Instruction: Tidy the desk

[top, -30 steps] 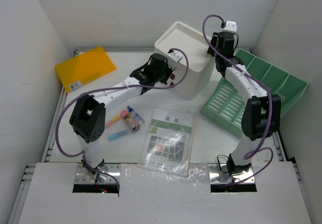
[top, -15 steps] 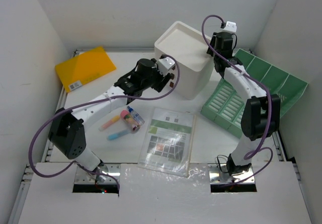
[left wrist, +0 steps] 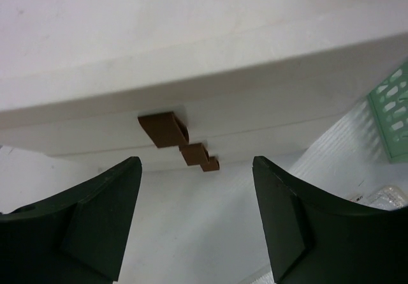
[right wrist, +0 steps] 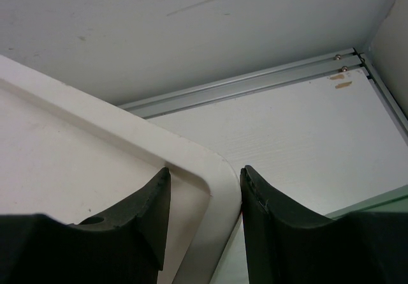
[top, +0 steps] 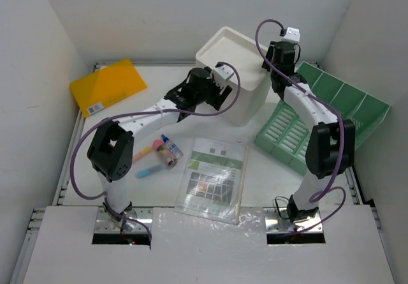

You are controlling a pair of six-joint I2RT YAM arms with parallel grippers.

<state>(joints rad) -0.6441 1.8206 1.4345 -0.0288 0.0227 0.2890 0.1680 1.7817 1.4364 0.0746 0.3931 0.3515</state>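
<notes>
The desk (top: 268, 175) is a white tabletop with grey rails. At its back stands a white drawer box (top: 233, 73). My left gripper (top: 221, 96) hovers open just in front of the box's front face, holding nothing. In the left wrist view the open gripper (left wrist: 197, 214) faces the box's three brown handles (left wrist: 164, 129), a short way off. My right gripper (top: 276, 67) is at the box's back right top corner. In the right wrist view this gripper (right wrist: 205, 194) is shut on the box's rim (right wrist: 220, 188), one finger inside the top recess and one outside.
A yellow folder (top: 108, 85) lies at the back left. A green slotted organizer (top: 319, 121) leans at the right, next to the box. A laminated sheet (top: 213, 177) lies front centre. Markers and a small bottle (top: 167, 150) lie left of it, beside the left arm.
My left gripper has gone from shut to open. Its arm drew back left from the box front, then returned close to it. The right arm stays put on the rim.
</notes>
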